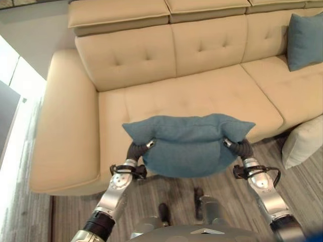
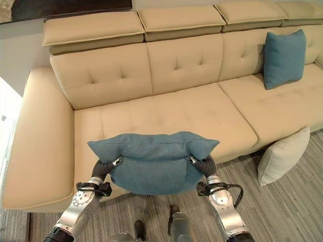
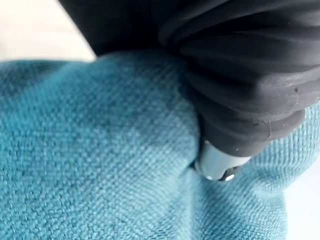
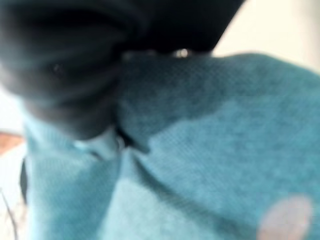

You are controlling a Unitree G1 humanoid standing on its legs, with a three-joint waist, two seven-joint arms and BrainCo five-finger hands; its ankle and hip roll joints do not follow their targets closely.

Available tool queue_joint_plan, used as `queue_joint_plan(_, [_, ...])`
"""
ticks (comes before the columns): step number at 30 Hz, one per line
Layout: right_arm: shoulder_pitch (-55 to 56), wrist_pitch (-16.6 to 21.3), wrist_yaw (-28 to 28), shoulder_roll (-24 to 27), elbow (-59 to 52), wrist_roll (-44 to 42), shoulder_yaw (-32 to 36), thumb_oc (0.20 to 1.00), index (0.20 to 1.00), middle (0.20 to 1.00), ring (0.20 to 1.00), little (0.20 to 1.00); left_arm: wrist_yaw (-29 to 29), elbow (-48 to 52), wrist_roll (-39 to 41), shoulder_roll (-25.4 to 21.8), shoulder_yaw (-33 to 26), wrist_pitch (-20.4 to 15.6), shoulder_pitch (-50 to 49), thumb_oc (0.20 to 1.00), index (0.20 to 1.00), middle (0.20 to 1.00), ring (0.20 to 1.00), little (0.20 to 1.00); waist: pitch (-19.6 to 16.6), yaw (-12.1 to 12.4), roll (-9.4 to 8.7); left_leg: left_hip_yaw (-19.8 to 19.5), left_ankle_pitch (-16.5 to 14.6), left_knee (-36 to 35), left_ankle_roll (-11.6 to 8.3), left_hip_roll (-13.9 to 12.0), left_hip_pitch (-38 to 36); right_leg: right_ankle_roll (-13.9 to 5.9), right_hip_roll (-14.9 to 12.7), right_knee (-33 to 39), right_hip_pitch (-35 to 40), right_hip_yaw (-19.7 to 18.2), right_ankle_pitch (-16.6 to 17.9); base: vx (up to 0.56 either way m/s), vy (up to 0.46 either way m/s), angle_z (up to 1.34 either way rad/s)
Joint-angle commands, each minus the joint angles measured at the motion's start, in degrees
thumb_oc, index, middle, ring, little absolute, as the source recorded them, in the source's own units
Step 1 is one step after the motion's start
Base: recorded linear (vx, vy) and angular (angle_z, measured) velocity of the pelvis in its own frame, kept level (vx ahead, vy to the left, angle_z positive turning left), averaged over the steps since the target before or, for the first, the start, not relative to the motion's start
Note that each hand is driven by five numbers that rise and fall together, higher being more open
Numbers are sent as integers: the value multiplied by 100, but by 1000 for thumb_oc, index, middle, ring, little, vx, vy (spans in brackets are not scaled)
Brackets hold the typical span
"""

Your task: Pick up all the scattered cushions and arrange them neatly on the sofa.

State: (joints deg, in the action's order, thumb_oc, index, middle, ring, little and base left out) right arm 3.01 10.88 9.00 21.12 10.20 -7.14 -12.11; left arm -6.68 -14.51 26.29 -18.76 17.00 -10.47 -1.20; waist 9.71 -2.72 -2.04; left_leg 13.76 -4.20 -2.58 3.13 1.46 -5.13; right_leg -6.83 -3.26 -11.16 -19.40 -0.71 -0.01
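Observation:
A blue cushion (image 1: 189,148) hangs in the air in front of the beige sofa (image 1: 202,96), just before the seat's front edge. My left hand (image 1: 137,149) is pressed into its left side and my right hand (image 1: 242,147) into its right side, so it is carried between them. The cushion's top corners stick out sideways above both hands. In the left wrist view the hand's dark cover (image 3: 240,90) sinks into the blue cloth (image 3: 100,150); the right wrist view shows the same with the right hand (image 4: 65,75) and puckered cloth (image 4: 225,150).
A second blue cushion (image 2: 284,58) leans upright against the sofa's backrest at the far right. A cream cushion (image 2: 282,156) stands on the wood floor, leaning on the sofa's front at the right. The sofa's wide left armrest (image 1: 65,126) is close by.

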Motion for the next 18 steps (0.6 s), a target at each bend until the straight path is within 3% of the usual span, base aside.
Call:
queue_joint_plan(1, [-339,521,-4,163,-378,-127,358,200,200,200,200,200,195,734,-36,-6,13,-555,164,200,200,200,200,200,-294,-2,-128,-829,-271,598,-277,45,20,-174,172,628,1041,66,274,293,-228,93])
queue_joint_plan(2, [-286,572,-26,249,-405,-235,456,200,200,200,200,200,275,724,31,52,48,-544,185,200,200,200,200,200,-355,-16,-136,-875,-162,1083,-497,-32,217,-22,202,826,1312,65,255,237,-253,103])
queue_joint_plan(3, [-266,598,-2,271,-419,-274,497,200,200,200,200,200,274,716,47,58,83,-541,230,200,200,200,200,200,-341,-57,-175,-827,-99,1419,-592,-116,414,38,158,884,1393,163,261,149,-251,71])
queue_joint_plan(6, [-258,596,38,288,-425,-410,490,200,200,200,200,200,247,676,82,51,138,-517,353,200,200,200,200,200,-264,-80,-269,-726,18,1986,-689,-301,781,212,102,900,1633,468,90,71,-132,74])
queue_joint_plan(10, [-88,574,5,280,-447,-418,613,200,200,200,200,200,290,715,72,45,186,-484,322,200,200,200,200,200,-353,-168,-257,-437,134,1039,-698,-666,737,165,-28,876,1768,715,-119,110,41,65])
queue_joint_plan(13, [-18,599,55,253,-474,-414,665,200,200,200,200,200,272,710,12,46,219,-457,326,200,200,200,200,200,-375,-173,-184,-367,586,617,-794,-826,936,116,-101,808,1882,913,-295,135,107,42])
queue_joint_plan(18, [-92,528,37,168,-439,-360,645,200,200,200,200,200,328,744,91,-6,173,-439,227,200,200,200,200,200,-410,-121,-175,-381,377,502,-670,-567,738,-32,-311,691,1960,883,-251,136,206,6])
